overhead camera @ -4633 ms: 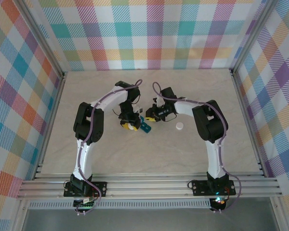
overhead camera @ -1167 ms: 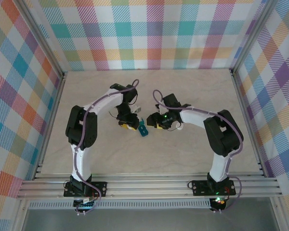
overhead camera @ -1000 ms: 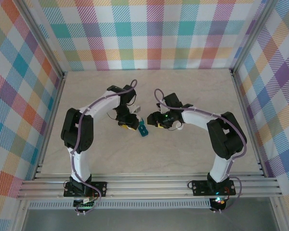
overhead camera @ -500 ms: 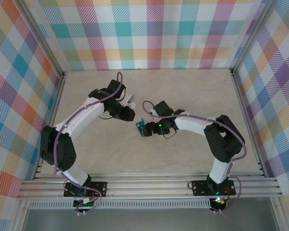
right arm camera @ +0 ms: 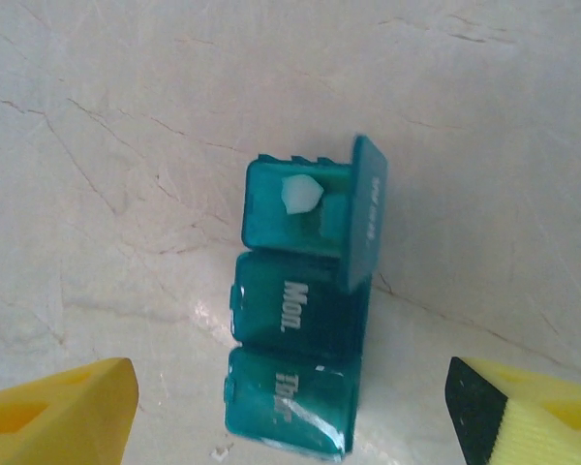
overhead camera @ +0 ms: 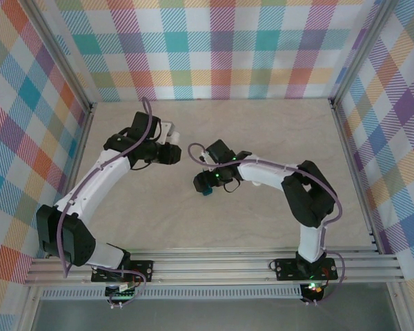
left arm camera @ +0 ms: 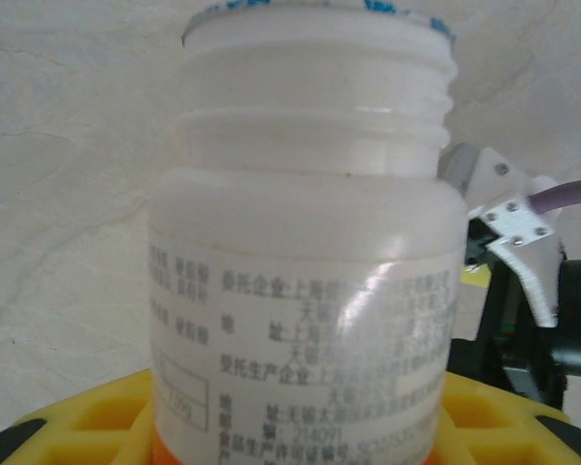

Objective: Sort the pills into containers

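Where lid (right arm camera: pixel 368 208) stands open, containers (right arm camera: pixel 295 315) hold white pill (right arm camera: pixel 300 194).

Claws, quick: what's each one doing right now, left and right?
Left claw: closed on the white bottle.
Right claw: open, empty, above the teal pill box.

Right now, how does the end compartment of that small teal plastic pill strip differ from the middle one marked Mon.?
The end compartment has its lid flipped open; the middle compartment has its lid shut. The end compartment shows a white pill inside; the middle compartment's contents are hidden. Both are square, teal and joined in one strip.
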